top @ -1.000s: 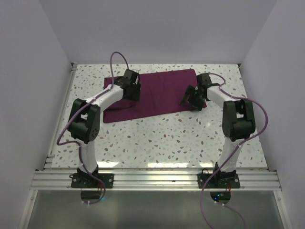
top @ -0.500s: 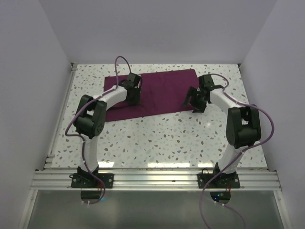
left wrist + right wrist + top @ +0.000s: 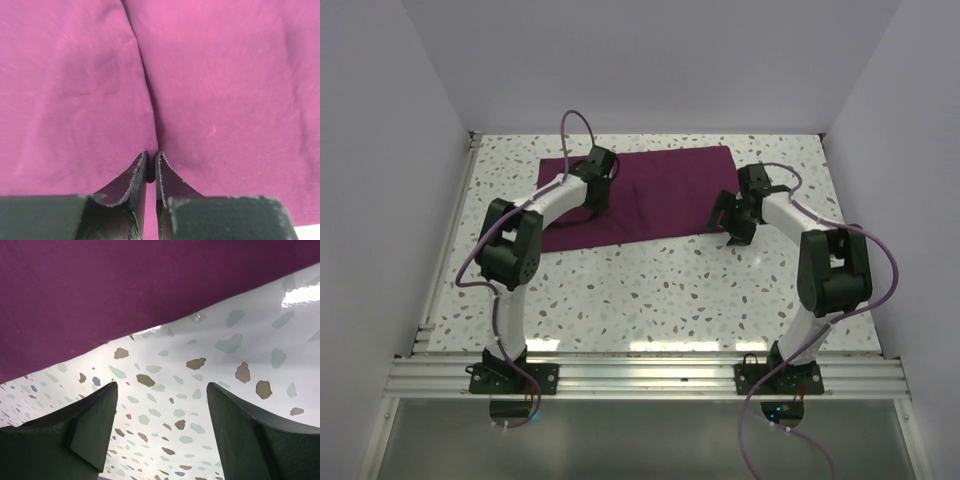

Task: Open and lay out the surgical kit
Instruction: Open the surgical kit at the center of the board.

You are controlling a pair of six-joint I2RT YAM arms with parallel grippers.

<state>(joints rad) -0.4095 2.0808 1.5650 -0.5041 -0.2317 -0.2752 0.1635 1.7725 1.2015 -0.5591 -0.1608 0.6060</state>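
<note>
The surgical kit shows only as a dark purple cloth wrap lying flat at the back of the speckled table; nothing inside it is visible. My left gripper is down on the wrap's left part. In the left wrist view its jaws are shut on a small raised fold of the cloth, and a crease runs away from the tips. My right gripper stands open at the wrap's near right corner. Its fingers hang over bare table, just short of the cloth's edge.
White walls close in the speckled table on the left, back and right. A metal rail runs along the near edge by the arm bases. Purple cables loop off both arms.
My left gripper's jaws have closed onto the cloth, pinching up a fold. The right gripper has shifted slightly nearer and to the right, staying open.
</note>
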